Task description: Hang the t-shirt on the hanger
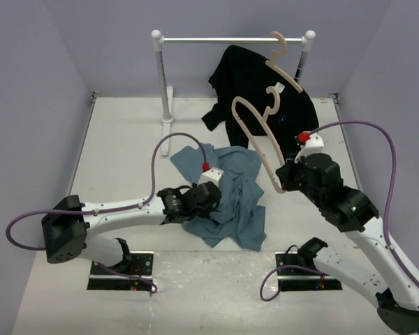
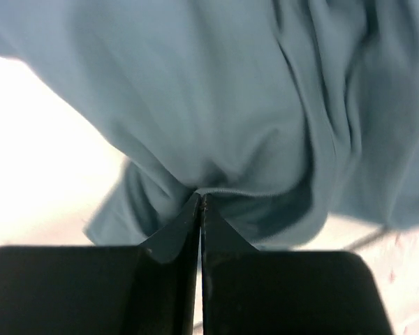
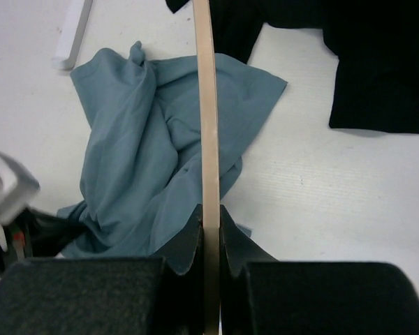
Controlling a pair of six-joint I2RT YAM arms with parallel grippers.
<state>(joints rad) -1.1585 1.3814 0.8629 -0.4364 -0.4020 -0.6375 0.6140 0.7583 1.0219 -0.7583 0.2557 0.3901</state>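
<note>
Pinching a fold of the t-shirt (image 1: 234, 209), the left claw (image 2: 200, 199) is clenched tight, and creases of blue cloth gather at its tips. The t-shirt lies crumpled on the tabletop (image 1: 126, 132) between the two arms, with its left part under that claw. The right claw (image 3: 209, 213) is clamped on one thin arm of the hanger (image 3: 208, 105). It holds the hanger raised and tilted over the t-shirt's right edge, hook toward the back. Behind it, a black shirt (image 1: 255, 77) hangs below the rail (image 1: 223, 40).
</note>
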